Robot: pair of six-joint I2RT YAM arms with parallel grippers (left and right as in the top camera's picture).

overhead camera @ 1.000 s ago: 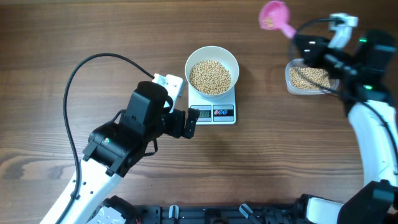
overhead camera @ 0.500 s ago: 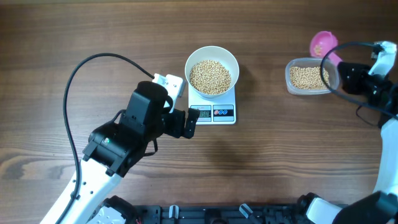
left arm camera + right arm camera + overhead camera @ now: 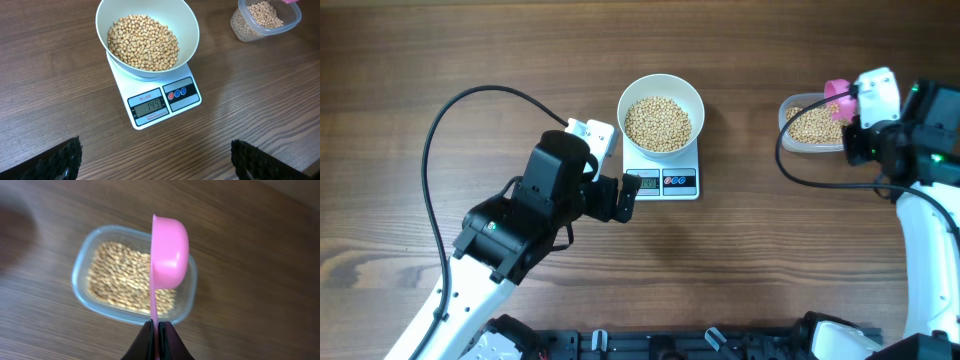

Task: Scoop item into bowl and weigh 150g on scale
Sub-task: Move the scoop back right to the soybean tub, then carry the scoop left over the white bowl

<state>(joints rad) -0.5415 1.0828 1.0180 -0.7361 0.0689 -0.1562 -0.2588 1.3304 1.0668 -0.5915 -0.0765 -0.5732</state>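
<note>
Beans (image 3: pixel 117 277), apparently beneath scoop (image 3: pixel 170 255) in right tool (image 3: pixel 156 326)

The bowl (image 3: pixel 662 81) sat on the scale (image 3: pixel 665 182) near the middle of the table (image 3: pixel 740 260), with the beans (image 3: pixel 658 123) in it. Well to the right stood a tub (image 3: pixel 788 125) holding more beans. A scoop (image 3: pixel 169 255) hung over the tub's right end, its handle in the right gripper (image 3: pixel 157 340). The left gripper (image 3: pixel 156 162) was just left of the scale's front edge
</note>
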